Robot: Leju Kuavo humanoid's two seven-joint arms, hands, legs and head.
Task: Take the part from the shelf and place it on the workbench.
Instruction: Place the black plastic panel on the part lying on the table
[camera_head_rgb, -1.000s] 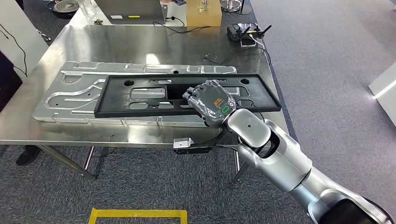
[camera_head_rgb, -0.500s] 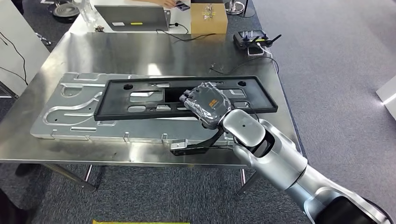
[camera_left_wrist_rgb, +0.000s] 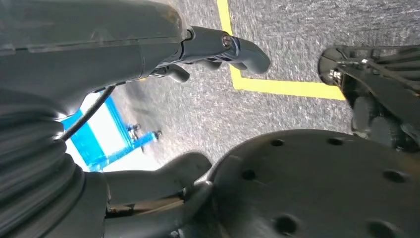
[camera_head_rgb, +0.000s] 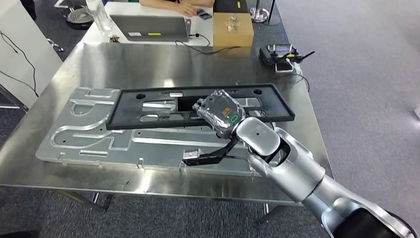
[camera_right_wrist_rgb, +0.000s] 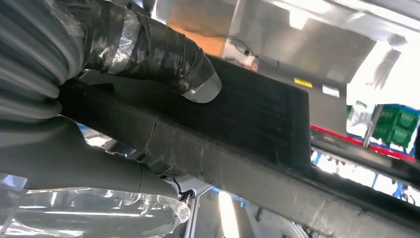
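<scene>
Head view: right hand (camera_head_rgb: 221,112) fingers grip the black part (camera_head_rgb: 148,105); no legible writing.

Workbench (camera_head_rgb: 148,59), far half: bare steel, open for passage. Near half: aluminium plate (camera_head_rgb: 94,134) under black part (camera_head_rgb: 148,111). Back edge obstacles: laptop (camera_head_rgb: 151,27), cardboard box (camera_head_rgb: 233,29), controller (camera_head_rgb: 282,51), probably cabled.

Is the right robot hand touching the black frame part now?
Touching. In the right wrist view, the right robot hand clasps the black frame part, its thumb pressed on it.
</scene>
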